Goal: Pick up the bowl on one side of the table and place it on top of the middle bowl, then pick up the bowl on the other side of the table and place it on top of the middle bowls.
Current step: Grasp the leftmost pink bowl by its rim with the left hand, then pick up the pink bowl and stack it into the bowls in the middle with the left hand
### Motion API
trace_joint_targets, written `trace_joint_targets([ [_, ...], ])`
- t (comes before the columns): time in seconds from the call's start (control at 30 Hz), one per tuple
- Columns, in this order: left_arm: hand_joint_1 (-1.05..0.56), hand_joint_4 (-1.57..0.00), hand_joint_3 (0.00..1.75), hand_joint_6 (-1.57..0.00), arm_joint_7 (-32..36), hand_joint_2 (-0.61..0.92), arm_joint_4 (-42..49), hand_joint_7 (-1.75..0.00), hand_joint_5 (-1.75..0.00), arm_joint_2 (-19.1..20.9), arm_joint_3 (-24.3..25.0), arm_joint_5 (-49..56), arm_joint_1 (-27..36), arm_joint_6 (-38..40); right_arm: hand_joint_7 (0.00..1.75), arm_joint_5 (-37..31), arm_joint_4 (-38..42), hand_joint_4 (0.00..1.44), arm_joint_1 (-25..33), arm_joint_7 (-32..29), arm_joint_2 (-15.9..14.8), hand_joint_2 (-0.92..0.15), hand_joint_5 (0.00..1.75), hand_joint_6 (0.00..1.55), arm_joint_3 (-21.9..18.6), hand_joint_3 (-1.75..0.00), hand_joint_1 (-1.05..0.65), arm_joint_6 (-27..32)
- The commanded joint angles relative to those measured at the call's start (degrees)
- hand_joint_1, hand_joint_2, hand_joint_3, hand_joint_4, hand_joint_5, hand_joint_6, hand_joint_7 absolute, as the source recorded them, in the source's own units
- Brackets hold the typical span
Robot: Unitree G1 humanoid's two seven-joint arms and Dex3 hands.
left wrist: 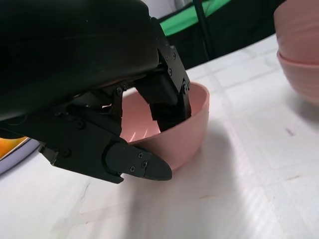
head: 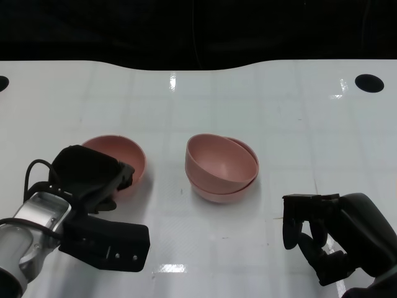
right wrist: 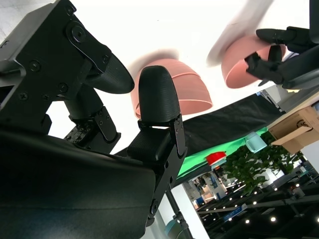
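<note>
Bowls first: two pink ones sit nested at the middle of the white table (head: 205,99), the upper bowl (head: 218,160) tilted inside the lower bowl (head: 226,192) so its rim stands higher on one side. A third, the side bowl (head: 127,155), stands to the robot's left of that stack, apart from it, with a strip of bare table between.

The left hand (head: 93,180) is at the side bowl's near rim. In the left wrist view its fingers (left wrist: 167,97) reach down inside the bowl while the thumb (left wrist: 142,167) lies outside the wall, so the rim sits between them; I cannot tell whether they are actually pressing on it, and the bowl's base is on the table.

The right hand (head: 322,233) is at the near right, well apart from the stack, fingers curled downward with nothing in them and gaps between them.

There is open table behind the bowls up to the curved far edge, and more off to the right of the stack.

The right wrist view, turned upside down, shows the stacked bowls and the side bowl with the left hand at it, plus a green backdrop, a plant and ceiling lights beyond the table. The head view shows only black beyond the far edge and a dark round hole (head: 369,82) at the far right corner. The tabletop is glossy, with glints of light.
</note>
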Motion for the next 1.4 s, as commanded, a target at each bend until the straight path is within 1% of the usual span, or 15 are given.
trace_joint_targets([
  [0.03, -0.26, -0.83, 0.37, -0.68, 1.7, 0.92, 0.77, -1.32, -1.75, 1.25, 0.21, -0.2, -1.76, 0.1, 1.55, 0.21, -0.07, 0.96, 0.01, 0.17, -0.41, -0.16, 1.75, 0.83, -0.4, -1.6, -0.13, 0.01],
  [0.23, -0.26, -0.81, 0.34, -0.74, 1.44, 0.92, -0.46, -1.17, -1.75, 1.86, 0.71, -0.35, -2.53, 1.1, 1.54, 0.12, -0.02, 0.96, 0.06, -0.01, -0.39, -0.16, 1.75, 0.83, -0.38, -1.59, -0.12, -0.18],
  [0.3, -0.24, -0.77, 0.38, -0.8, 0.6, 0.92, -1.85, -1.01, -1.75, 2.22, 1.28, -1.02, -2.52, 1.11, 1.54, 0.14, -0.11, 0.96, 0.14, 0.03, -0.4, -0.16, 1.75, 0.83, -0.39, -1.59, -0.12, -0.14],
  [0.37, -0.24, -0.78, 0.37, -0.76, 0.05, 0.91, -3.94, -1.17, -1.75, 2.76, 1.79, -1.25, -2.57, 1.3, 1.54, 0.1, -0.28, 0.96, 0.2, 0.12, -0.34, -0.16, 1.75, 0.83, -0.38, -1.59, -0.12, 0.13],
  [0.53, -0.26, -0.79, 0.24, -0.82, -5.38, 0.92, -10.39, -0.96, -1.75, 3.3, 3.93, -3.32, -2.84, 2.37, 1.55, 0.2, -0.18, 0.96, 0.15, 0.14, -0.22, -0.16, 1.75, 0.83, -0.19, -1.6, -0.12, -0.06],
  [0.6, -0.25, -0.82, 0.28, -0.76, -8.16, 0.92, -12.15, -1.23, -1.75, 3.42, 4.53, -4.5, -3.58, 2.39, 1.55, 0.2, -0.27, 0.96, 0.11, 0.18, -0.16, -0.16, 1.75, 0.83, -0.14, -1.6, -0.12, 0.04],
  [0.67, -0.25, -0.82, 0.29, -0.71, -11.09, 0.91, -13.26, -1.37, -1.75, 3.64, 4.77, -5.27, -4.84, 2.04, 1.55, -0.18, -0.55, 0.96, 0.11, 0.06, -0.05, -0.16, 1.75, 0.83, -0.11, -1.59, -0.12, 0.44],
  [0.7, -0.25, -0.82, 0.29, -0.71, -12.32, 0.91, -13.57, -1.39, -1.75, 3.73, 4.76, -5.5, -5.53, 1.84, 1.55, -0.36, -0.67, 0.96, 0.12, 0.04, -0.03, -0.15, 1.75, 0.83, -0.09, -1.59, -0.12, 0.62],
  [0.8, -0.24, -0.82, 0.22, -0.76, -15.63, 0.89, -14.13, -1.28, -1.75, 3.59, 4.88, -6.27, -7.52, 1.67, 1.55, -0.34, -1.03, 0.96, 0.22, 0.3, 0.07, -0.15, 1.75, 0.83, 0.0, -1.59, -0.12, 1.11],
  [0.83, -0.25, -0.82, 0.19, -0.78, -16.67, 0.89, -13.99, -1.17, -1.75, 3.41, 5.05, -7.11, -8.22, 1.21, 1.55, -0.43, -1.26, 0.96, 0.28, 0.4, 0.12, -0.15, 1.75, 0.83, 0.02, -1.59, -0.11, 1.42],
  [0.87, -0.24, -0.82, 0.19, -0.74, -17.48, 0.91, -13.89, -1.33, -1.75, 3.3, 5.16, -7.87, -8.71, 0.83, 1.55, -0.54, -1.46, 0.96, 0.34, 0.45, 0.17, -0.15, 1.75, 0.83, 0.03, -1.59, -0.11, 1.66],
  [1.0, -0.25, -0.82, 0.23, -0.67, -20.92, 0.92, -14.55, -1.61, -1.75, 2.7, 5.01, -9.92, -10.99, 0.08, 1.54, -0.58, -1.62, 0.96, 0.46, 0.4, 0.24, -0.15, 1.75, 0.83, 0.14, -1.58, -0.11, 1.73],
  [1.27, -0.25, -0.83, 0.26, -0.66, -23.85, 0.88, -14.52, -1.7, -1.75, 0.87, 4.44, -11.99, -15.61, -3.09, 1.54, -1.27, -1.89, 0.96, 0.75, 0.29, 0.49, -0.16, 1.75, 0.83, 0.75, -1.58, -0.12, 2.01],
  [1.37, -0.25, -0.81, 0.67, -0.69, -24.2, 0.68, -14.09, -1.7, -1.75, -0.19, 4.02, -12.23, -17.23, -4.22, 1.55, -2.03, -2.41, 0.96, 0.9, 0.25, 0.64, -0.15, 1.75, 0.83, 0.87, -1.58, -0.11, 2.64],
  [1.4, -0.25, -0.81, 0.72, -0.69, -24.18, 0.66, -13.91, -1.71, -1.75, -0.59, 3.9, -12.17, -17.71, -4.54, 1.56, -2.11, -2.46, 0.96, 0.93, 0.24, 0.78, -0.15, 1.75, 0.83, 0.93, -1.58, -0.11, 2.78],
])
